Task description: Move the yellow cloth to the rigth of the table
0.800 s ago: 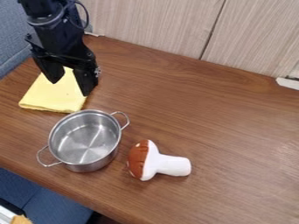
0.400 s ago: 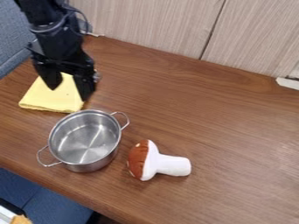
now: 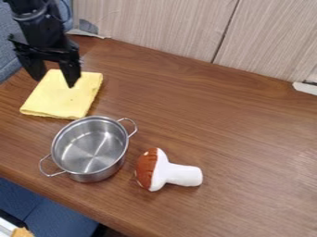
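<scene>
The black gripper (image 3: 54, 83) hangs at the upper left, over the back part of the cloth, its two fingers spread apart with nothing between them. Beneath it the yellow cloth (image 3: 60, 100) lies folded flat on the left side of the table, its upper left part hidden behind the gripper. I cannot tell how high the fingertips are above the cloth.
A steel pot (image 3: 91, 147) with two handles stands just in front of the cloth. To the pot's right lies a plush mushroom (image 3: 175, 174) with a red-brown cap. Pale wood panels (image 3: 167, 28) border the brown table (image 3: 217, 111) at the back.
The gripper has moved left and slightly up in the view, uncovering the cloth's right back corner. Cloth, pot and mushroom have stayed where they were.
</scene>
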Controlling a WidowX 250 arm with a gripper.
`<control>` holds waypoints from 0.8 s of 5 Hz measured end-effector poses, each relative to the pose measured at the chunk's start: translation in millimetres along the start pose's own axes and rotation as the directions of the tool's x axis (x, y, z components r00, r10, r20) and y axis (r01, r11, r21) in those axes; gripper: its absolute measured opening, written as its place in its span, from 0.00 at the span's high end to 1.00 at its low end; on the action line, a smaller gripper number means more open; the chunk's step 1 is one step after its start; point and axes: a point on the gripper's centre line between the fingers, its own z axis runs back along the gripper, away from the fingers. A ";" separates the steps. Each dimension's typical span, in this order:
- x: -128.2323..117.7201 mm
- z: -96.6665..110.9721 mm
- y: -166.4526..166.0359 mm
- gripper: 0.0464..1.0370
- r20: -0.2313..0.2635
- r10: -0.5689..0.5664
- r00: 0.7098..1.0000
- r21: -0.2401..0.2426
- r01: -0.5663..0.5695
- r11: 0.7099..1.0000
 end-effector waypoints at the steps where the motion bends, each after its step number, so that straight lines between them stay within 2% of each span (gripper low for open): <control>1: 11.5 -15.2 21.1 0.04 -0.024 0.058 0.998 0.014 -0.057 0.998; 2: 15.9 -32.6 34.1 0.04 -0.058 0.077 0.995 0.056 -0.074 0.996; 3: 14.7 -56.2 34.7 0.04 -0.087 0.086 0.992 0.044 -0.082 0.996; 4: 16.9 -68.4 33.9 0.04 -0.064 0.105 0.992 0.035 -0.103 0.994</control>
